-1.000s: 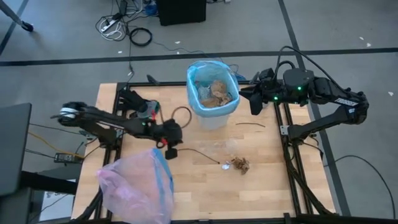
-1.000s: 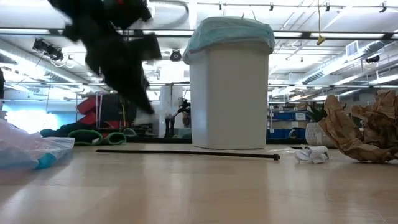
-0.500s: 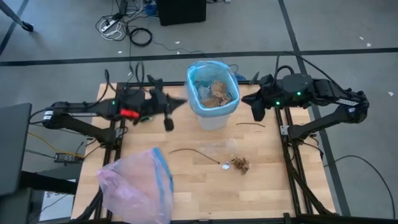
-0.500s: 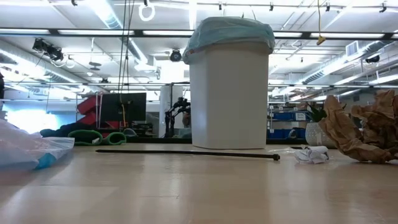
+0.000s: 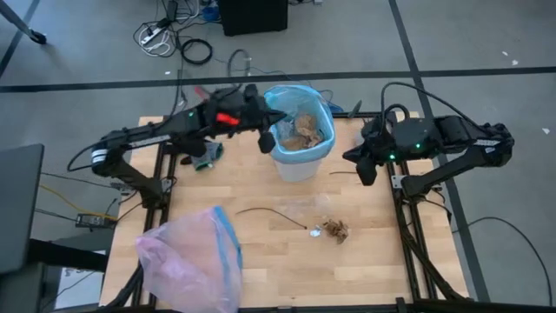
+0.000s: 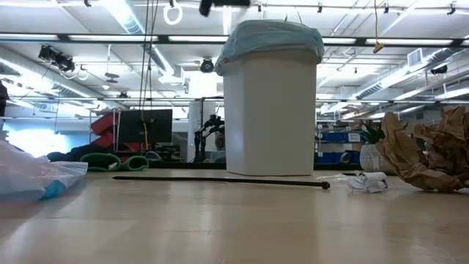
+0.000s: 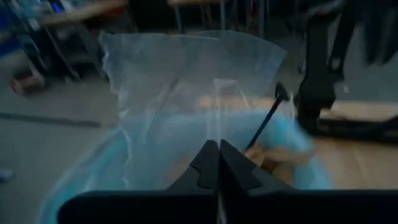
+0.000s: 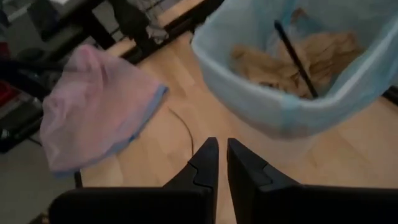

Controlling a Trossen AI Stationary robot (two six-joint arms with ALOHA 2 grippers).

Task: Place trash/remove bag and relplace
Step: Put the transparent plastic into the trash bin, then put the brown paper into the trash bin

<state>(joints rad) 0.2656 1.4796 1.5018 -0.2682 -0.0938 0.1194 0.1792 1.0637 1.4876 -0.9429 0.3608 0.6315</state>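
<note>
Wooden tabletop, light planks, carries everything. Landmark: white bin standing near the far edge, about mid-width, lined with the light-blue bin liner whose rim folds over the bin's lip.

Pale pink translucent bag with blue rim band lies slumped well away from the bin, toward the near left corner.

Left arm reaches in from the left; left end effector sits at the bin's left rim, above the liner edge. Its fingers are pressed together in the left wrist view, a sheet of clear plastic held between their tips and spreading out beyond them over the bin opening.

Right arm waits off the bin's right side; right end effector hangs above the tabletop between the bin and the right edge. Its fingers are nearly closed with a slim gap, gripping nothing.

Inside the bin: crumpled brown paper and a thin black cable tie leaning across it.

On the tabletop, nearer than the bin: a long black cable tie curving left to right, a crumpled piece of brown paper to the near right, a small crumpled piece of white paper just beside it. A short black cable tie lies just right of the bin's base.
</note>
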